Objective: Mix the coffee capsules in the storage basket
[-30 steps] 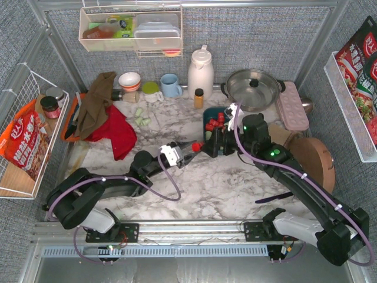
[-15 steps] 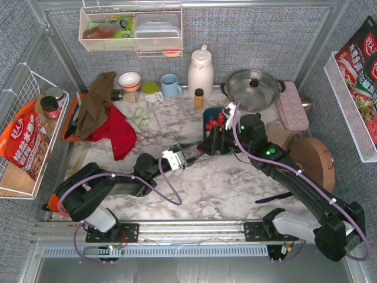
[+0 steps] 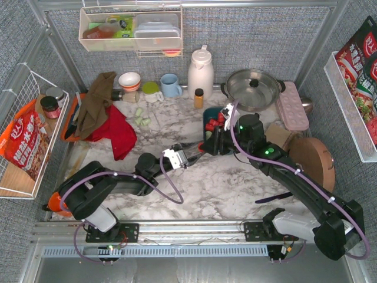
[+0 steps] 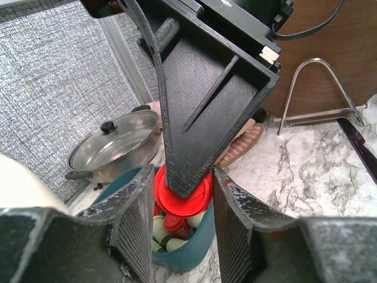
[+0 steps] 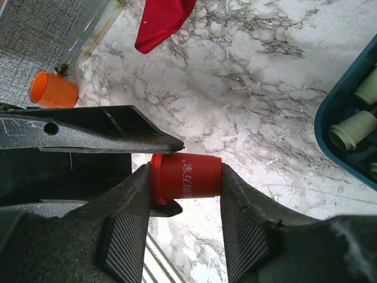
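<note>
A red coffee capsule point(image 3: 201, 147) hangs just in front of the dark teal storage basket point(image 3: 207, 113), above the marble table. My left gripper point(image 4: 181, 206) is shut on it across its rim. My right gripper point(image 5: 184, 177) is shut on the same capsule point(image 5: 187, 175), with one pad on the rim end and one on the narrow end. In the left wrist view its red disc point(image 4: 185, 197) shows between my pads, half covered by a right finger point(image 4: 200, 106). Red and mint capsules point(image 4: 171, 227) lie in the basket point(image 4: 194, 247). Several mint capsules point(image 3: 140, 118) lie loose on the table.
Behind the basket stand a lidded steel pot point(image 3: 253, 88), a white thermos point(image 3: 200, 72) and a small orange bottle point(image 3: 199, 97) with a dark cap. A red cloth point(image 3: 118, 132) lies at the left. A pink tray point(image 3: 293, 112) and a round brown board point(image 3: 312, 159) are at the right.
My right gripper's jaws have closed from wide open onto the red capsule. My left gripper has carried the capsule slightly right, toward the basket, and kept its hold.
</note>
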Controlling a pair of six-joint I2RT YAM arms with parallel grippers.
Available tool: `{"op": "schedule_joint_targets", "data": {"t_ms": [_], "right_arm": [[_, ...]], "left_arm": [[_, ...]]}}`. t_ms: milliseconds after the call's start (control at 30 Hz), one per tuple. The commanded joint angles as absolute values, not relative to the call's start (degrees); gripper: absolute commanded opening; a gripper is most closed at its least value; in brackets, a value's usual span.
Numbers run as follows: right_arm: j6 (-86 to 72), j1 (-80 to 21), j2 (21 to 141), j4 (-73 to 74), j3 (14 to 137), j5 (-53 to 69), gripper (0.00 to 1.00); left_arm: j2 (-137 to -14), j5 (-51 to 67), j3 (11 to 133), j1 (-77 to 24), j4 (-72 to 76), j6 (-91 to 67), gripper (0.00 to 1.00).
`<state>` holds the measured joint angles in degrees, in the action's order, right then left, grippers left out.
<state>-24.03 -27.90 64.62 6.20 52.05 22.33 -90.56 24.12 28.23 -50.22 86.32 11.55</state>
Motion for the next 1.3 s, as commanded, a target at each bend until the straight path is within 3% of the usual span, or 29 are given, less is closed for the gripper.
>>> {"op": "schedule_joint_targets", "data": {"t_ms": [0, 133, 167, 200, 433, 733, 1000, 1267], "right_arm": [[-23.91, -27.95, 65.16, 6.15, 52.47, 21.16, 0.43], [-23.59, -27.89, 65.46, 5.24, 51.68, 17.31, 0.37], [-23.14, -27.88, 65.60, 5.19, 51.54, 15.57, 0.36], [-22.32, -27.86, 65.76, 5.21, 51.44, 13.72, 0.35], [-14.11, -27.62, 71.47, 6.57, 51.86, -4.56, 0.35], [-10.63, -27.09, 85.74, 5.37, 54.70, -10.13, 0.47], [-10.95, -27.07, 88.48, 3.58, 55.11, -6.55, 0.72], [-9.47, -27.07, 80.31, 0.70, 49.59, -5.87, 0.75]], "left_arm": [[-90.83, 23.79, 28.40, -50.30, 89.07, 11.46, 0.45], [-90.81, 20.43, 27.75, -50.30, 86.22, 12.22, 0.70], [-90.72, 19.40, 27.32, -50.28, 85.90, 12.29, 0.90], [-90.52, 18.37, 26.60, -50.27, 85.88, 12.30, 0.98], [-86.19, -0.18, 20.57, -50.28, 85.55, 8.84, 0.99], [-79.79, -30.50, 30.79, -50.03, 46.91, -1.57, 0.99], [-81.33, -36.18, 33.83, -48.24, 38.95, -6.87, 0.99], [-85.84, -33.97, 42.76, -41.76, 22.66, -17.05, 0.99]]}}
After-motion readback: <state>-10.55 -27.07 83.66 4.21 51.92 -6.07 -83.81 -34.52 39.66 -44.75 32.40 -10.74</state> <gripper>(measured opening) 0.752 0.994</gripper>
